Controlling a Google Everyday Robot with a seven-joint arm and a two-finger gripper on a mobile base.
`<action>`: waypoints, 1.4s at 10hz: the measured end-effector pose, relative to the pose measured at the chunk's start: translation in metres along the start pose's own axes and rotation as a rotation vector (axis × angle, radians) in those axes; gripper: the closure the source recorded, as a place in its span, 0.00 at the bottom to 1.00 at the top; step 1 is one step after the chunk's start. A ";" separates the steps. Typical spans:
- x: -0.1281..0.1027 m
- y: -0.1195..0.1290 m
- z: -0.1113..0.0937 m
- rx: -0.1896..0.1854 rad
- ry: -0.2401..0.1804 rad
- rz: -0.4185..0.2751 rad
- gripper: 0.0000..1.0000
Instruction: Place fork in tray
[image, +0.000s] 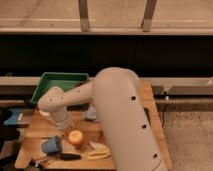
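while the two-finger gripper (64, 126) sits low over the light wooden table (32, 134), under the bulky white arm (120, 115), its fingers are clenched. we cannot tell whether they hold the thin pale silvery fork, because we cannot pick it out; it may lie hidden beneath the tool. we judge the step in hand to be the pickup. to do it well, we would lift straight up, check that the slim handle neither swivels nor slips, carry it toward twelve o'clock, and let go only past the sloping near wall of the green rectangular plastic tray (50, 89). the part of the tray we see holds nothing, though the arm covers one corner. at four o'clock from the gripper stands a round orange apple (76, 137), and at seven o'clock a small blue cup (51, 145); the contents of the cup are unclear.
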 end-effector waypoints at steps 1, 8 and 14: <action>-0.007 0.000 0.004 -0.004 -0.002 0.001 1.00; -0.001 -0.003 -0.009 0.009 -0.028 0.003 1.00; 0.033 -0.041 -0.122 0.111 -0.225 0.144 1.00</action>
